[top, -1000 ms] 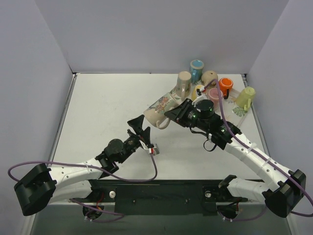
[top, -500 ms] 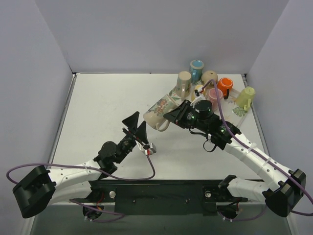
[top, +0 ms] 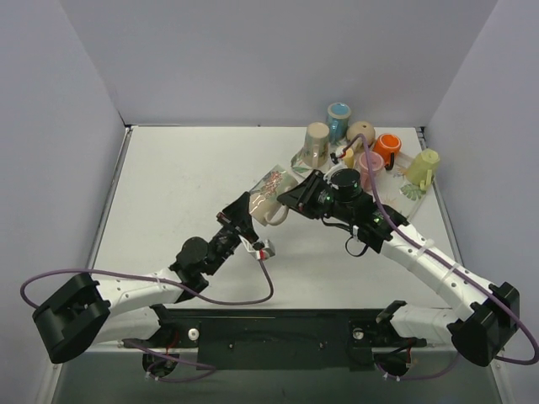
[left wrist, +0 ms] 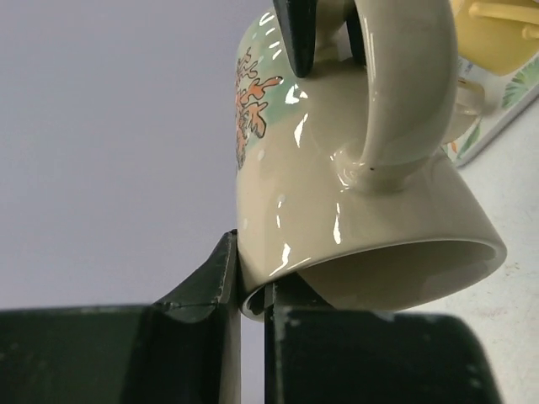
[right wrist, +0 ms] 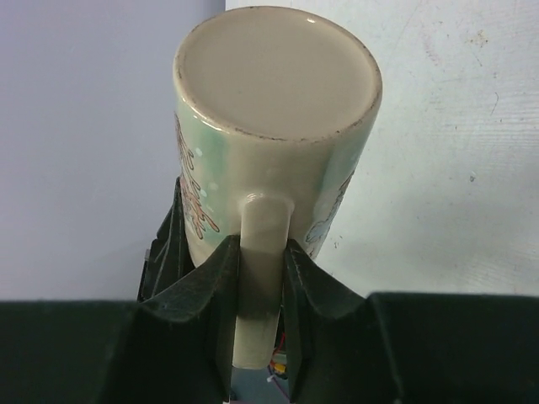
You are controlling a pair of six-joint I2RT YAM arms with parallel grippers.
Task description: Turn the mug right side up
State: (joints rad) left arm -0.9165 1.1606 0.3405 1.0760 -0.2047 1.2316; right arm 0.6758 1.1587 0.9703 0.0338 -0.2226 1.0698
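The mug (top: 271,190) is cream with a floral print and hangs off the table, tilted, between the two arms. Its mouth points down toward the left arm. My right gripper (top: 292,200) is shut on the handle; in the right wrist view the fingers (right wrist: 221,278) pinch the handle below the mug (right wrist: 278,109), whose flat base faces the camera. My left gripper (top: 245,214) is shut on the rim. In the left wrist view one finger sits inside the mouth and one outside the wall of the mug (left wrist: 337,168), with the left gripper (left wrist: 251,282) at the rim's lower edge.
Several other cups stand clustered at the back right: a tan cup (top: 317,143), a blue one (top: 338,116), an orange one (top: 388,148), a pink one (top: 369,163) and a yellow-green one (top: 424,167), beside a leaf-print mat (top: 413,192). Grey walls enclose the table.
The left gripper rose a little toward the mug and shut on its rim. The right gripper kept hold of the handle and held the mug roughly in place.
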